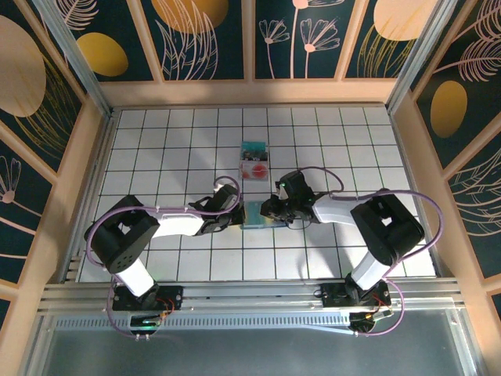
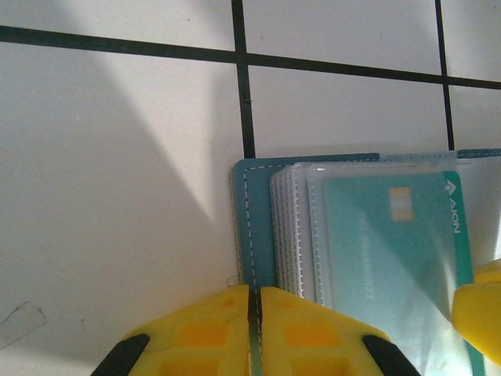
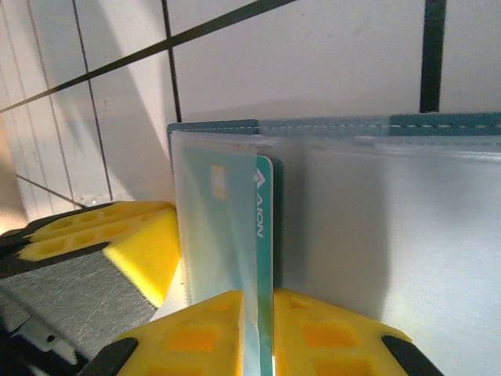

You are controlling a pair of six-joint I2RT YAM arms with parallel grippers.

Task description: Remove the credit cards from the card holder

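The slate-blue card holder (image 1: 256,214) lies open on the white tiled table between both grippers. My left gripper (image 1: 239,216) (image 2: 254,290) is shut on the stitched left edge of the holder's cover (image 2: 254,227). A teal credit card (image 2: 391,258) sits in a clear sleeve inside the holder. My right gripper (image 1: 272,210) (image 3: 264,294) is still part open around this teal card (image 3: 264,227), whose printed edge sticks out past the sleeve. Behind it the holder's cover (image 3: 219,127) shows along the top. Two more credit cards lie on the table farther back: a teal one (image 1: 253,149) and a whitish-pink one with a red mark (image 1: 253,168).
White tiles with dark grout lines spread all around the holder. Wooden walls (image 1: 106,117) fence the table at left, right and back. My right gripper's yellow finger (image 2: 479,301) shows at the left wrist view's right edge, and the left gripper's finger (image 3: 125,235) in the right wrist view.
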